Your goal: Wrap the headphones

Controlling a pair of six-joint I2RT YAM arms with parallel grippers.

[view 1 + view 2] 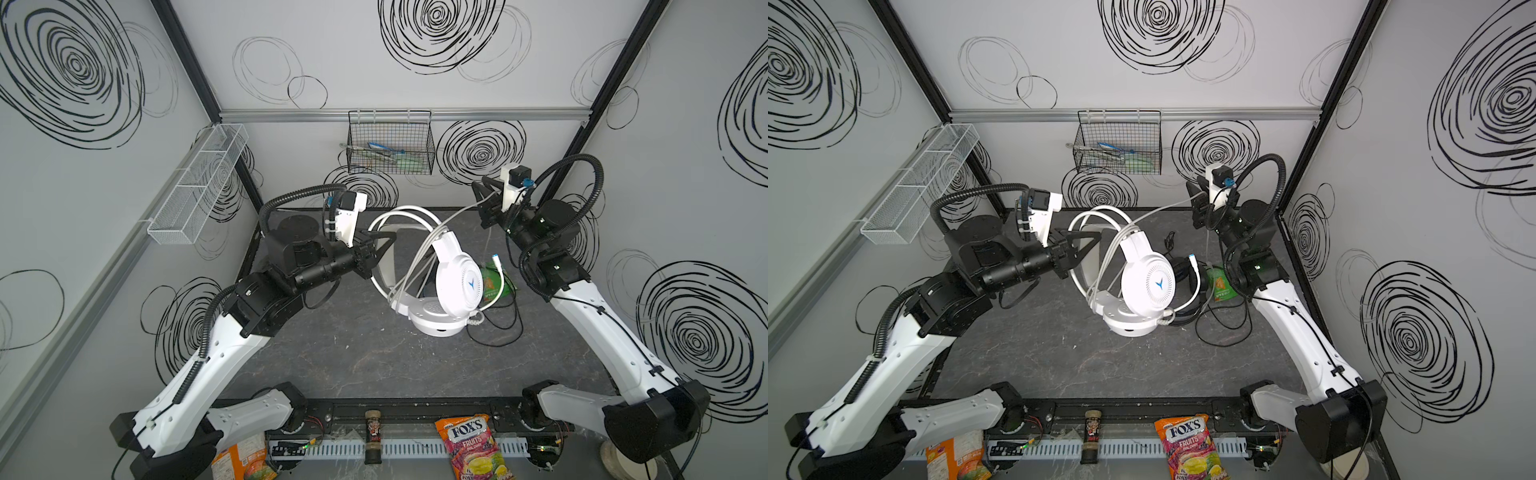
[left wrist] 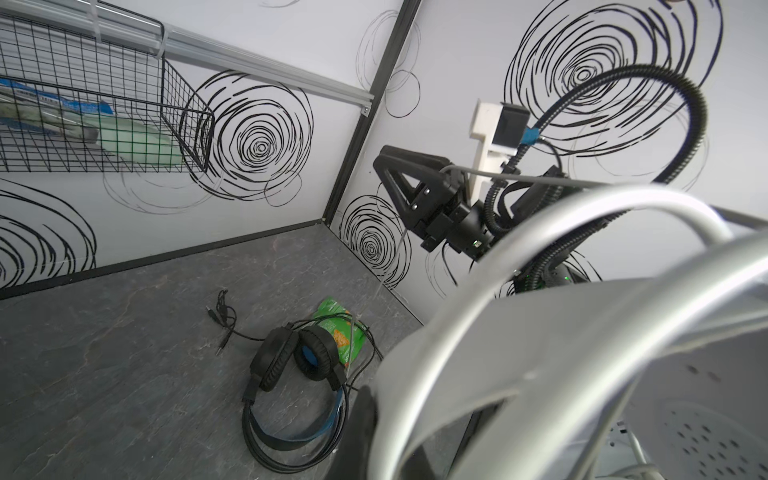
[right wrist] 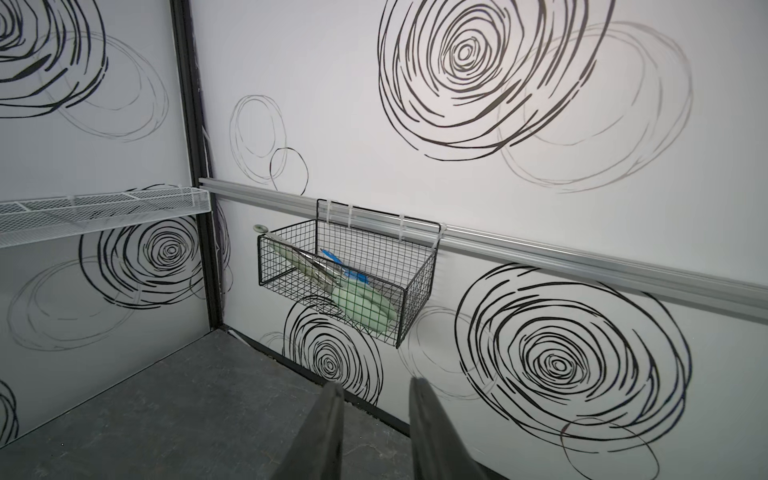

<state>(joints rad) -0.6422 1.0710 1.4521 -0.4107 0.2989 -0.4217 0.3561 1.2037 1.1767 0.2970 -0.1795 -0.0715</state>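
The white headset (image 1: 457, 274) is hanging in the air over the middle of the table (image 1: 353, 353), tilted, its lower ear cup clear of the surface and its headband (image 2: 540, 332) rising toward the left. The left gripper (image 1: 390, 237) is reaching in from the left and meeting the top of that headband. Its fingers are pressing together on the band, which is filling the near part of the left wrist view.

The white cable (image 1: 461, 212) is looping several times around the headband, then running up and to the far right to the right gripper (image 1: 478, 193). In the left wrist view the cable is draping over the body of the right gripper (image 2: 386, 166) and dropping down from it. Its plug (image 1: 496, 258) is dangling above the green packet (image 1: 494, 282). In the right wrist view the fingers (image 3: 324, 424) are standing apart with a clear gap and nothing showing between the tips.

The black headset (image 2: 291, 365) is lying flat on the table to the right of the white one, beside the green packet. Its black cable (image 1: 498, 328) is spreading loosely around it.
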